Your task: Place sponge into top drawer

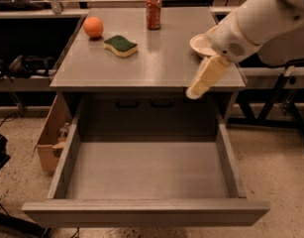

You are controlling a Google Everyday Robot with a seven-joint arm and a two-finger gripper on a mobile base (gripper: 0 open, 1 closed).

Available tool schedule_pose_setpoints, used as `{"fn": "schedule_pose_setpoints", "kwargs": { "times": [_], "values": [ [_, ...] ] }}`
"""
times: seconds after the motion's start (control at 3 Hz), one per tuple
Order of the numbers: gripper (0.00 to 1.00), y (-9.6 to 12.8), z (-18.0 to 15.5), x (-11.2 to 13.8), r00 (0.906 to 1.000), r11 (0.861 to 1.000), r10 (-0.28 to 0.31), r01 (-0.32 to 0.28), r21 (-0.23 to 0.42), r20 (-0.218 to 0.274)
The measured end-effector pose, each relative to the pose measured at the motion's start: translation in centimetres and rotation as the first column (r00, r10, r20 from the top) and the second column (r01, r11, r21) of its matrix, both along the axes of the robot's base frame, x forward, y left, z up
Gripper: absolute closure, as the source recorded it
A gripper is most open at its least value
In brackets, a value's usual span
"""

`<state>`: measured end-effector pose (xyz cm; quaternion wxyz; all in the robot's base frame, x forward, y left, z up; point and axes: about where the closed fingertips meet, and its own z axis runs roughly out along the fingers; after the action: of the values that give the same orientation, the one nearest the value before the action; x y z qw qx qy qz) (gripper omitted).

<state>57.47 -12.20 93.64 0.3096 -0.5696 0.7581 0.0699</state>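
from the camera view, my claw hangs at the right front corner of the flat grey metal tabletop. its cream-coloured tip points down and to the left, over the tabletop's front edge and above the back right part of the drawer. it holds nothing that i can see, and i cannot tell whether it stands wide or narrow. my thick white arm comes in from the upper right and crosses in front of a shallow round white bowl, hiding its right side.

the small, wavy-edged, dark-green-topped pale yellow foam sponge lies flat on the tabletop's left half, toward the back, well apart from my claw. just beside it, further back and to the left, sits a round orange fruit. the two are close, but i see a sliver of grey between them. a red drink can stands upright at the back edge, near the middle.

the wide, shallow grey top drawer is pulled out toward the camera, with its plain flat front panel nearest and its grey bottom open to view. on the cabinet face behind it i make out two dark handles. a brown cardboard box stands on the speckled floor against the cabinet's left side.
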Motion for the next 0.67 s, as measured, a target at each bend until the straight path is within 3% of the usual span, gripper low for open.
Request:
{"fn": "schedule_pose_setpoints", "kwargs": {
  "times": [0.33,0.67],
  "values": [
    [0.0,2.44,-1.71,4.91,0.9984,0.992,-0.029,0.023,0.128,0.048],
    [0.0,2.44,-1.71,4.91,0.9984,0.992,-0.029,0.023,0.128,0.048]
  ]
}}
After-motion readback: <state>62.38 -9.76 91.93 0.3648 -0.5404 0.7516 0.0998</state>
